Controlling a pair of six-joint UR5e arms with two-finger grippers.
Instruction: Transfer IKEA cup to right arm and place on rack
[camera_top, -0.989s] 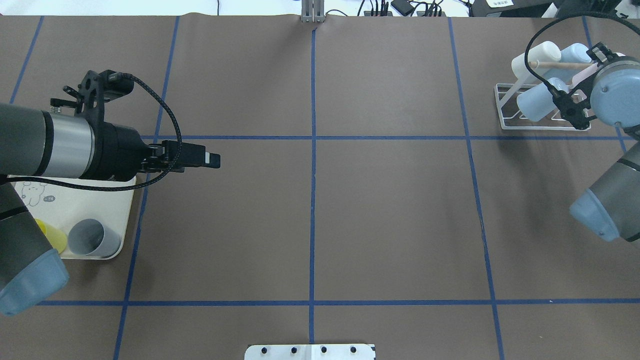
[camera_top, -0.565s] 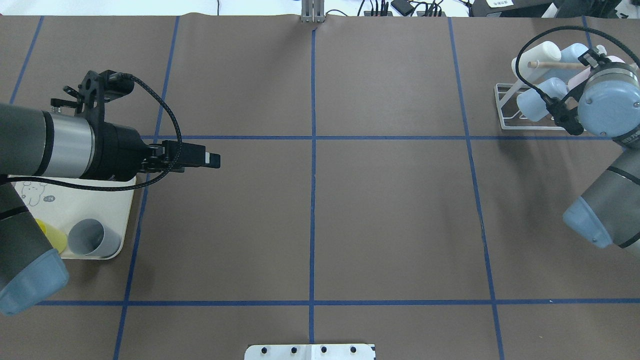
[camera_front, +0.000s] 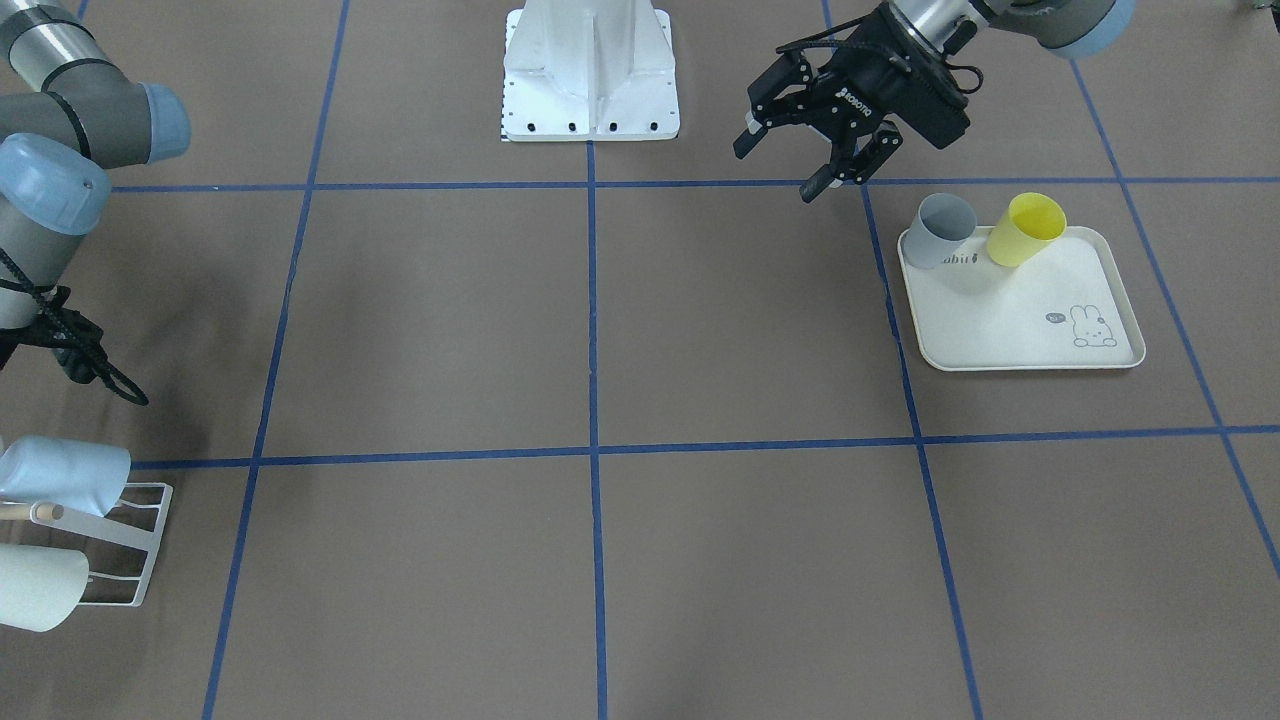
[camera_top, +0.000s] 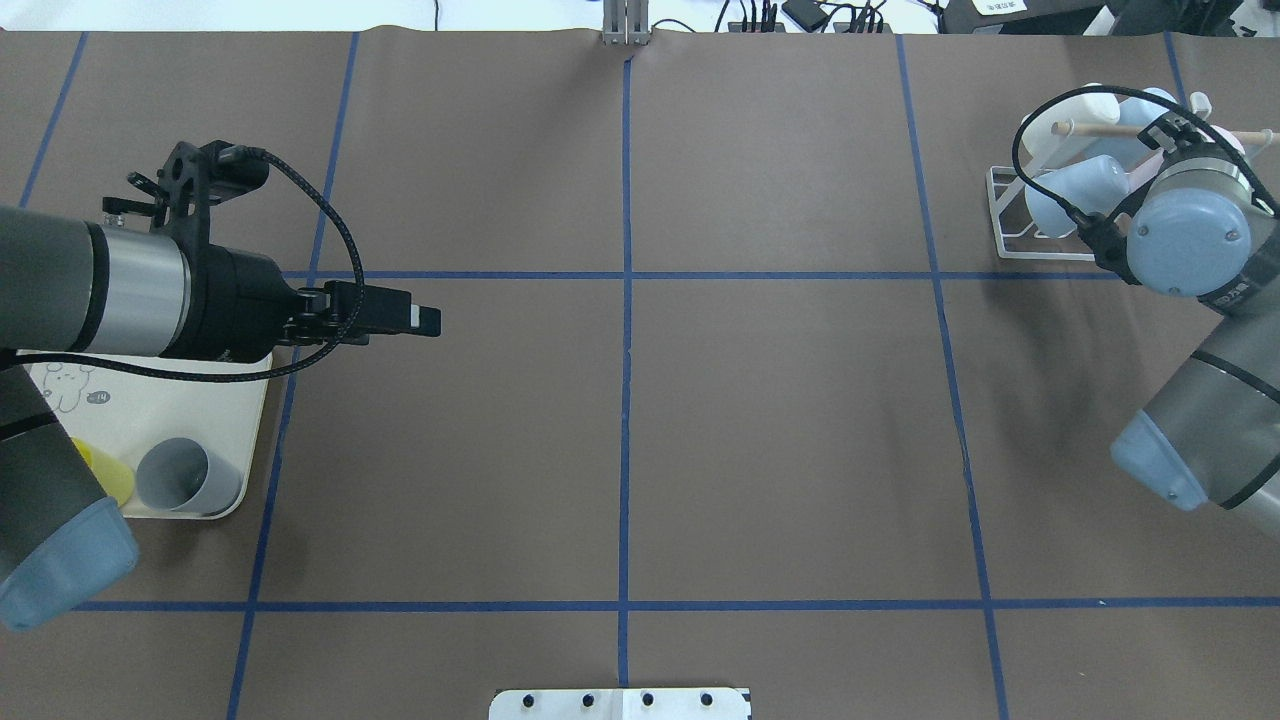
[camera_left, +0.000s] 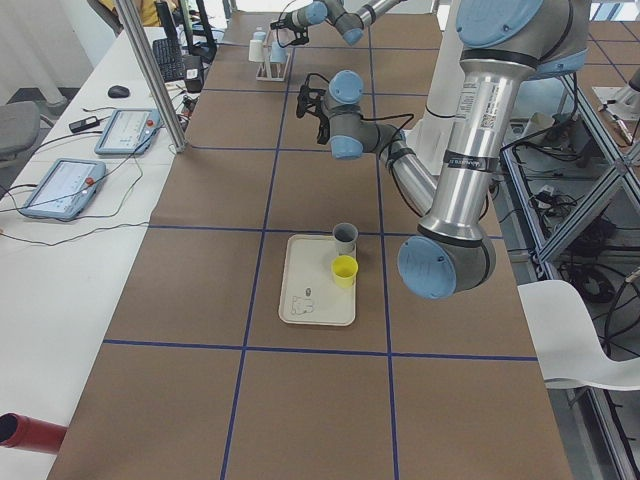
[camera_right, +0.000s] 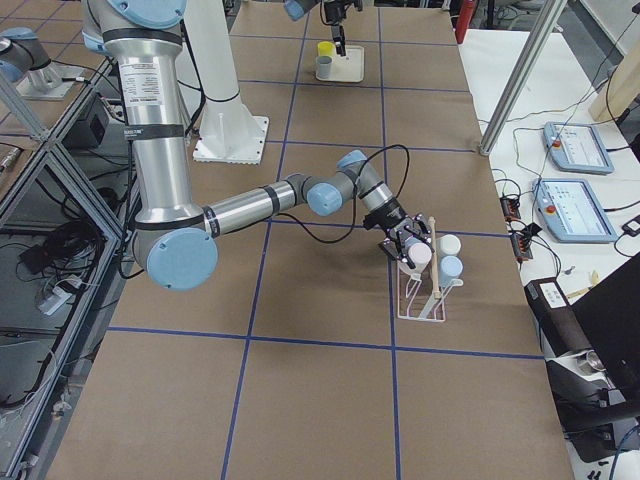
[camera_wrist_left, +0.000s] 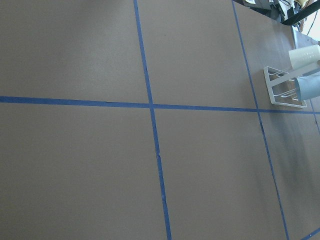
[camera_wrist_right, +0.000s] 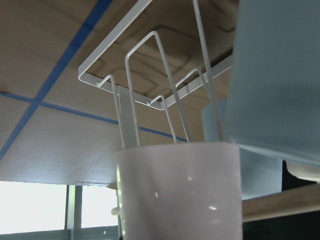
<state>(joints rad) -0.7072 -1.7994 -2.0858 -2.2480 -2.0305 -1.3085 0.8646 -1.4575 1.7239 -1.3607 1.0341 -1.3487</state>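
Brown table (camera_top: 780, 450), right arm (camera_top: 1190, 235) at rack (camera_top: 1040, 256)

- Overhead and front views look steeply down on the desk (camera_top: 780, 450) from opposite sides.
- End views look along it.
- Right wrist camera sits close against the rack (camera_wrist_right: 127, 120); left's sees it from afar.

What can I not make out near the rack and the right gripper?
Right gripper: hidden behind the right arm in the overhead view; small in the exterior right view, so open or shut is unclear.
Rack: cut off by the left edge in the front-facing view.
Yellow cup: mostly under the left arm, overhead.
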